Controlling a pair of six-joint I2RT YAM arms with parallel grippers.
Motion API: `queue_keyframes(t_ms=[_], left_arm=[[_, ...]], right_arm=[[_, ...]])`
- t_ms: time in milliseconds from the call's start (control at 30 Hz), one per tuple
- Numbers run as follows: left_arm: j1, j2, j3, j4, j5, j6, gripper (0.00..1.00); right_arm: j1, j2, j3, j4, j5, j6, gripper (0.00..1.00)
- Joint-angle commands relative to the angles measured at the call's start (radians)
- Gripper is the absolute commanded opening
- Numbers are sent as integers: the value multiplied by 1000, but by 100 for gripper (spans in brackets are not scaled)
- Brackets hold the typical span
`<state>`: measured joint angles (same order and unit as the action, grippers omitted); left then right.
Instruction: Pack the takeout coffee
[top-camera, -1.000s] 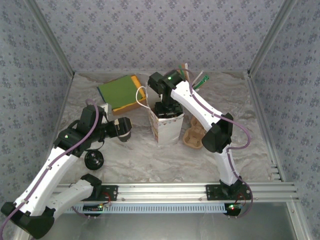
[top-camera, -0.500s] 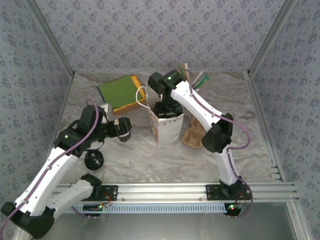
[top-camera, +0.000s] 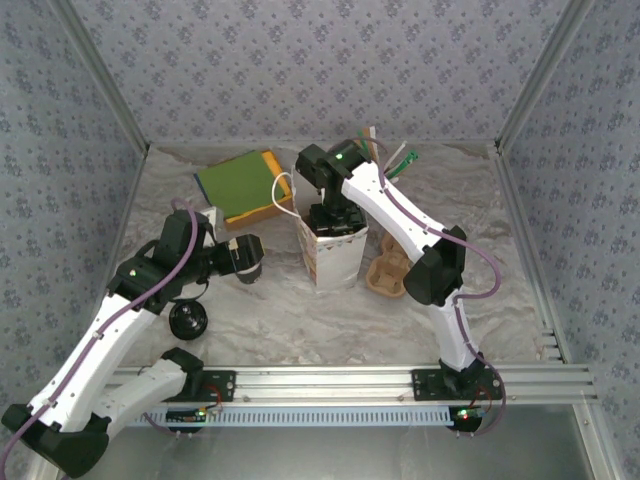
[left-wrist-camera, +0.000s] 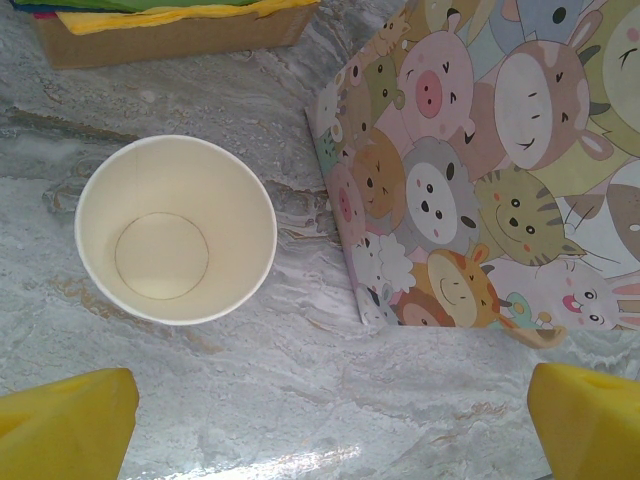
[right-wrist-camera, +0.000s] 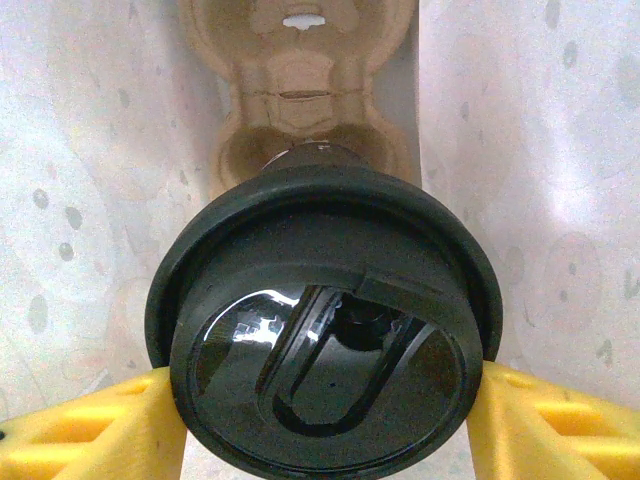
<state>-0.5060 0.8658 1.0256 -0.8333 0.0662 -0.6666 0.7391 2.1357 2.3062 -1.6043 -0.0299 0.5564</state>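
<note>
Holding right tool inside the upright bag on the tabletop. Hovering left tool, spread wide, above a lidless cup beside that bag. Pinching the takeout coffee inside the bag, above a cardboard carrier.

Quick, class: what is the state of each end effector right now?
Left end effector: open, empty.
Right end effector: closed on the coffee.

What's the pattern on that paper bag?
The bag shows pastel cartoon animal faces, clearest in the left wrist view.
</note>
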Motion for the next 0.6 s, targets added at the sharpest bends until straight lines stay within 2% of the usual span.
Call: queue_keyframes(t_ms=[0,567], left_arm=[[-4,-1,5,19,17,-2,100],[-4,0,4,20,17,-2,100]], right_arm=[[0,-8,-8,-157,3,-5,68],[0,-10,-15,-151,1,-6,68]])
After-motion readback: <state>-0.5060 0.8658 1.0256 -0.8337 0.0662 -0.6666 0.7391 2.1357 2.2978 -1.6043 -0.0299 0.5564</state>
